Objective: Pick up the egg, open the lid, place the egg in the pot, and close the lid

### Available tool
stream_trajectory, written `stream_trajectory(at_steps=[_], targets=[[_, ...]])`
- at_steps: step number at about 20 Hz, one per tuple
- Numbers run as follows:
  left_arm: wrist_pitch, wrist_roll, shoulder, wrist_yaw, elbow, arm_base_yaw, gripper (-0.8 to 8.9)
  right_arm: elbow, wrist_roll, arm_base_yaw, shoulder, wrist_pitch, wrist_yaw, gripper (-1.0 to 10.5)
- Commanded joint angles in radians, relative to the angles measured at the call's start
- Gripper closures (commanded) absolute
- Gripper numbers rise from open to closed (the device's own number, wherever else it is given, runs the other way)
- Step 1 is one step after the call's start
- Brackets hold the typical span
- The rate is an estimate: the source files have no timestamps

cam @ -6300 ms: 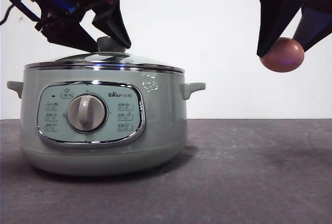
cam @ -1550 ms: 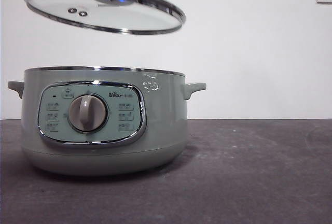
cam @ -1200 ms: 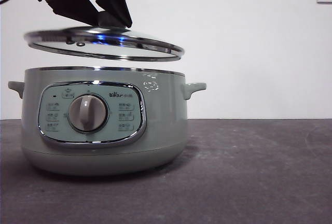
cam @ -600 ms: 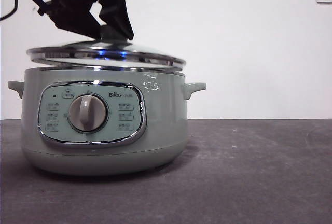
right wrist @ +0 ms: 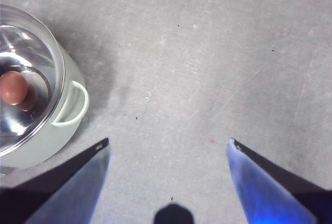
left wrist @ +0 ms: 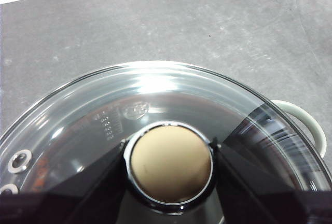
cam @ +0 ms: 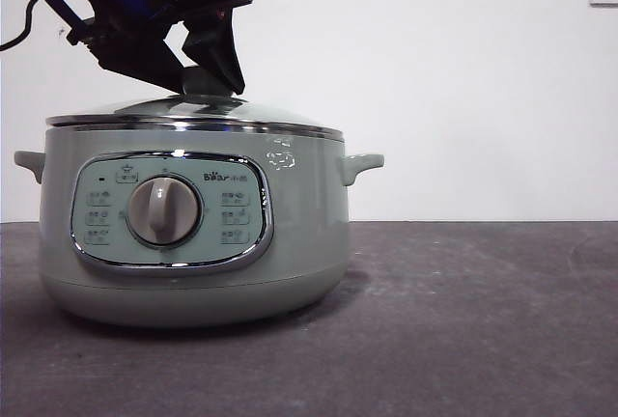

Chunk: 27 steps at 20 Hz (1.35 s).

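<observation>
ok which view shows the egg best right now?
Right wrist view: the egg shows through the glass lid, lying inside the pot. The front view shows only the pot's opaque wall, no egg. In the left wrist view the lid's knob fills the centre; no egg is distinguishable.

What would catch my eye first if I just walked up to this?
The big sage-green pot fills the left of the table, its glass lid seated on the rim. The left gripper reaches down from above, black fingers clamped on the lid's knob. Through the glass a reddish-brown egg lies inside, while the right gripper hangs open off to the side.
</observation>
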<state>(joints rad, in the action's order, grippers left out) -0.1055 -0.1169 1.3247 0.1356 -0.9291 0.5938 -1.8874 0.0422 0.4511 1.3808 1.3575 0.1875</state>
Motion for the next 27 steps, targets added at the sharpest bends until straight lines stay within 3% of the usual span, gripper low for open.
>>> stream_trajectory(at_steps=[1,9,10,13,14,22,27], targets=[[-0.020,-0.021,0.000,-0.013,0.000,0.001,8.22,0.001,0.018,0.000,-0.003,0.011,0.002,5.7],[0.013,-0.052,0.000,-0.006,0.000,0.000,8.08,0.001,0.022,0.000,-0.003,0.011,0.002,5.7],[0.015,-0.052,0.000,-0.006,0.000,0.000,7.67,0.001,0.026,0.000,-0.003,0.011,0.002,5.7],[0.038,-0.052,-0.001,-0.006,-0.005,-0.005,4.48,0.001,0.034,0.000,-0.003,0.011,0.002,5.7],[0.038,-0.052,-0.001,-0.005,-0.012,-0.006,4.29,0.001,0.036,0.000,-0.003,0.011,0.002,5.7],[-0.064,-0.032,-0.096,-0.006,-0.092,-0.006,4.31,0.014,0.036,0.003,-0.020,-0.008,-0.005,5.7],[-0.262,0.039,-0.267,-0.006,-0.093,-0.006,4.41,0.211,0.047,0.058,-0.155,-0.178,-0.005,6.2]])
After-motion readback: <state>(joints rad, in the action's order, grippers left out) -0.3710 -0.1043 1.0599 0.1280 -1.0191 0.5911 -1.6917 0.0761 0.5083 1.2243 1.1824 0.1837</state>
